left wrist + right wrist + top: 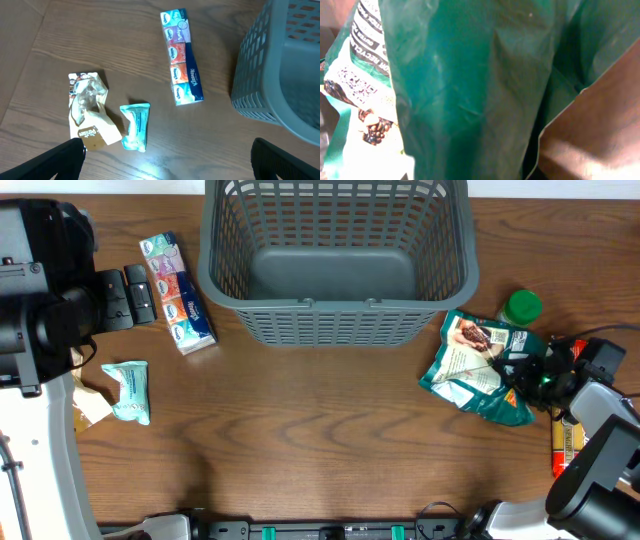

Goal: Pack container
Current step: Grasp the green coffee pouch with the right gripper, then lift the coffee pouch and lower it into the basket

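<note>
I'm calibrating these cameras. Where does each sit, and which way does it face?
Overhead: above the table, facing straight down on the basket; left arm and right arm at the edges.
Left wrist: on the left arm, looks down at the tissue pack; own fingers in bottom corners.
Right wrist: close up on the green bag; no fingers visible.
Shared: overhead and left wrist both show tissue pack and basket.

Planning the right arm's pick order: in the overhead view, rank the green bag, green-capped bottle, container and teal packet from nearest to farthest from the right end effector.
1. The green bag, right at the right end effector, on the right side.
2. The green-capped bottle, just behind the bag, far right.
3. The container, at the far centre.
4. The teal packet, across on the left side.
</note>
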Robot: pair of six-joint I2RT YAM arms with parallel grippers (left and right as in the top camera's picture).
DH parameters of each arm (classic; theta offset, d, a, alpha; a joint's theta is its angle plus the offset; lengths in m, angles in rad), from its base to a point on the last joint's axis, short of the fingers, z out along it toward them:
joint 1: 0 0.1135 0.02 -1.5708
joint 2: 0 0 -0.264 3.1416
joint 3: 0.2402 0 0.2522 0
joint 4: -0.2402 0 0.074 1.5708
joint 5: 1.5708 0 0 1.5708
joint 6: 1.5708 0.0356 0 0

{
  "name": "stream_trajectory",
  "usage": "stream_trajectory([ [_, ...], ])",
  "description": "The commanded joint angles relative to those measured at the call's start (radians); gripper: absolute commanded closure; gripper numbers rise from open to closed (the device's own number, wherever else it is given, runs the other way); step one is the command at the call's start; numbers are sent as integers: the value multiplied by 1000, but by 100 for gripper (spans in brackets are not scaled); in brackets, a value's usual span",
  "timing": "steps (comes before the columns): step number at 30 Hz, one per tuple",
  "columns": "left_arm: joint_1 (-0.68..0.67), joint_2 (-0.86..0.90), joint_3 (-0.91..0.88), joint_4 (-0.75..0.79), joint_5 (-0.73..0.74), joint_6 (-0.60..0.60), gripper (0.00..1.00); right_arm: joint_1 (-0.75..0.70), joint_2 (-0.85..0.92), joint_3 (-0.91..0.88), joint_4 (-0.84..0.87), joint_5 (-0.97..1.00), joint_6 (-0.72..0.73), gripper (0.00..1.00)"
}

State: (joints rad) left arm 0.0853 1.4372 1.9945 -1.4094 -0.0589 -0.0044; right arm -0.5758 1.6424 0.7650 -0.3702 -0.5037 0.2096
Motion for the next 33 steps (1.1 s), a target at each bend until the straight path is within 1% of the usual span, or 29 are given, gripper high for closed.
stream_trajectory([
  [1, 5, -1, -6, 0, 6, -16, 1, 17, -19, -76, -96, 154, -4, 99],
  [8, 5, -1, -6, 0, 6, -16, 1, 35, -314, -30, -240, 127, 5, 99],
  [10, 5, -1, -6, 0, 6, -16, 1, 44, -388, 3, -283, 126, -26, 99],
  [13, 5, -1, -6, 0, 6, -16, 1, 68, -499, 86, -342, 137, -63, 99],
  [16, 5, -1, -6, 0, 6, -16, 1, 89, -557, 202, -397, 175, -85, 99],
  [20, 5, -1, -6, -3, 6, -16, 1, 127, -557, 400, -482, 241, -121, 99],
  [22, 5, -1, -6, -4, 6, -16, 1, 147, -547, 504, -522, 330, -94, 99],
  [25, 5, -1, -6, -5, 6, -16, 1, 183, -531, 642, -539, 515, -26, 99],
  [27, 5, -1, -7, -9, 6, -16, 1, 211, -518, 724, -533, 600, -23, 99],
  [33, 5, -1, -7, -23, 6, -16, 1, 314, -457, 902, -507, 629, -74, 99],
])
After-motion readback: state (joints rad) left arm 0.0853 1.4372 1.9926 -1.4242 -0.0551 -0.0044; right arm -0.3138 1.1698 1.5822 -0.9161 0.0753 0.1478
